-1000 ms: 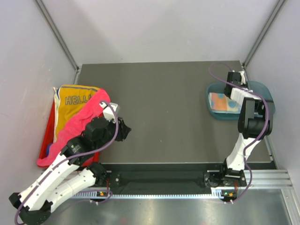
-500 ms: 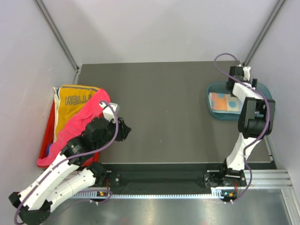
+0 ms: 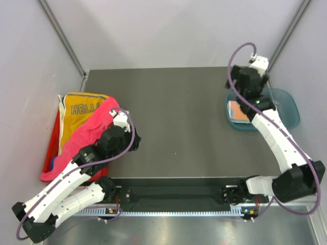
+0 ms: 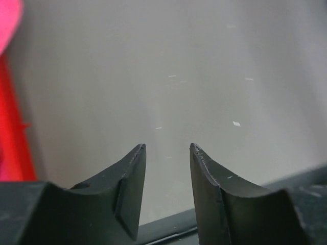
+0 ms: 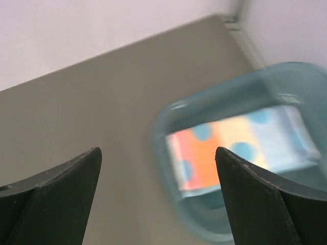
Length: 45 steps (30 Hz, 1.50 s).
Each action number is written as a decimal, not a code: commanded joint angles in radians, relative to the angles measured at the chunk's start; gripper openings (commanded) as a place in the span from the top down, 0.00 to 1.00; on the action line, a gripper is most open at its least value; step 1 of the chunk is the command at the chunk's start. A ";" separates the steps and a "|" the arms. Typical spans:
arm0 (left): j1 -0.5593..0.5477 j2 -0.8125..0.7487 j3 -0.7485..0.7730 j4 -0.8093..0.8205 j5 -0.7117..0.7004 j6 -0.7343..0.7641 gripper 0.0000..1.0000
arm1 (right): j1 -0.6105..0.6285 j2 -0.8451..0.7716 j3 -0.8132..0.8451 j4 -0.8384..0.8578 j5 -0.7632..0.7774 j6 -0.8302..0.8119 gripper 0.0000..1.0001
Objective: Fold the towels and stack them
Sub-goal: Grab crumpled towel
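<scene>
Two empty grippers: left gripper [image 4: 167,148] barely parted over the worktop [image 4: 204,61]; right gripper [image 5: 158,150] wide, its arm newly stretched out.

The pink towel [image 3: 87,138] and the yellow towel [image 3: 76,120] are looking like soft, fuzzy cloth, and the red tray [image 3: 51,148] is shining like glossy plastic. The table [image 3: 184,127] is showing a matt, dark, faintly speckled top. The teal bin [image 3: 286,109] is gleaming as smooth translucent plastic around the printed cloth of the dotted towel [image 3: 236,109]

dark grey table [image 3: 189,127], pale lilac walls [image 3: 168,30]
</scene>
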 commanded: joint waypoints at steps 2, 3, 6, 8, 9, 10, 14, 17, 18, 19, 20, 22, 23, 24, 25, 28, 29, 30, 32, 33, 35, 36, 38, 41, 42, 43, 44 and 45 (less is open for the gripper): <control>0.004 0.122 0.086 -0.076 -0.226 -0.107 0.53 | 0.220 -0.052 -0.157 0.163 -0.125 0.113 0.08; 0.019 0.158 0.110 -0.115 -0.321 -0.133 0.51 | 0.253 -0.050 -0.197 0.222 -0.131 0.119 0.08; 0.127 0.283 0.191 -0.076 -0.359 -0.153 0.46 | 0.361 -0.003 -0.260 0.375 -0.172 0.110 0.08; 0.243 0.376 0.249 -0.013 -0.284 -0.126 0.44 | 0.419 0.049 -0.286 0.448 -0.224 0.104 0.08; 0.357 0.415 0.274 -0.004 -0.244 -0.124 0.44 | 0.428 0.068 -0.295 0.471 -0.249 0.099 0.09; 0.395 0.494 0.295 0.015 -0.224 -0.124 0.44 | 0.448 0.100 -0.326 0.540 -0.266 0.099 0.09; 0.501 0.685 0.421 0.036 -0.231 -0.116 0.43 | 0.453 0.160 -0.425 0.730 -0.404 0.115 0.09; 0.545 0.809 0.490 0.033 -0.239 -0.116 0.43 | 0.458 0.192 -0.493 0.843 -0.467 0.087 0.09; 0.558 0.830 0.499 0.045 -0.242 -0.115 0.43 | 0.458 0.197 -0.504 0.856 -0.482 0.078 0.09; 0.564 0.872 0.510 0.044 -0.253 -0.116 0.43 | 0.459 0.197 -0.524 0.872 -0.494 0.070 0.09; 0.568 0.890 0.527 0.044 -0.253 -0.116 0.43 | 0.461 0.195 -0.533 0.904 -0.510 0.072 0.09; 0.584 0.941 0.550 0.049 -0.250 -0.121 0.43 | 0.459 0.198 -0.554 0.932 -0.513 0.078 0.09; 0.588 0.962 0.564 0.035 -0.262 -0.128 0.43 | 0.461 0.200 -0.556 0.935 -0.510 0.081 0.10; 0.596 0.988 0.573 0.003 -0.267 -0.134 0.44 | 0.459 0.200 -0.561 0.935 -0.508 0.081 0.10; 0.599 0.996 0.582 -0.004 -0.270 -0.142 0.44 | 0.459 0.200 -0.564 0.936 -0.507 0.084 0.10; 0.602 0.996 0.569 0.001 -0.291 -0.145 0.44 | 0.459 0.198 -0.570 0.939 -0.498 0.087 0.10; 0.607 0.996 0.567 0.002 -0.293 -0.144 0.44 | 0.459 0.200 -0.568 0.938 -0.495 0.088 0.10; 0.608 1.002 0.567 0.007 -0.293 -0.142 0.45 | 0.461 0.203 -0.567 0.936 -0.492 0.087 0.10; 0.610 1.015 0.576 -0.013 -0.300 -0.144 0.45 | 0.459 0.204 -0.568 0.933 -0.485 0.088 0.11; 0.610 1.021 0.576 -0.011 -0.300 -0.142 0.45 | 0.459 0.204 -0.570 0.930 -0.482 0.088 0.10; 0.610 1.027 0.570 -0.010 -0.299 -0.144 0.46 | 0.459 0.201 -0.573 0.929 -0.473 0.087 0.11; 0.611 1.029 0.569 -0.010 -0.299 -0.144 0.46 | 0.459 0.198 -0.574 0.927 -0.469 0.085 0.11; 0.611 1.039 0.556 -0.007 -0.299 -0.145 0.46 | 0.459 0.195 -0.578 0.921 -0.455 0.085 0.11; 0.611 1.048 0.549 -0.010 -0.305 -0.153 0.49 | 0.459 0.193 -0.578 0.913 -0.442 0.081 0.11; 0.611 1.048 0.542 -0.008 -0.308 -0.153 0.51 | 0.458 0.193 -0.579 0.913 -0.439 0.079 0.11; 0.611 1.048 0.539 -0.004 -0.310 -0.153 0.52 | 0.459 0.195 -0.579 0.912 -0.438 0.079 0.11; 0.614 1.047 0.539 -0.002 -0.311 -0.151 0.55 | 0.456 0.197 -0.578 0.910 -0.438 0.079 0.11; 0.614 1.048 0.535 -0.004 -0.310 -0.151 0.56 | 0.458 0.198 -0.574 0.909 -0.438 0.081 0.11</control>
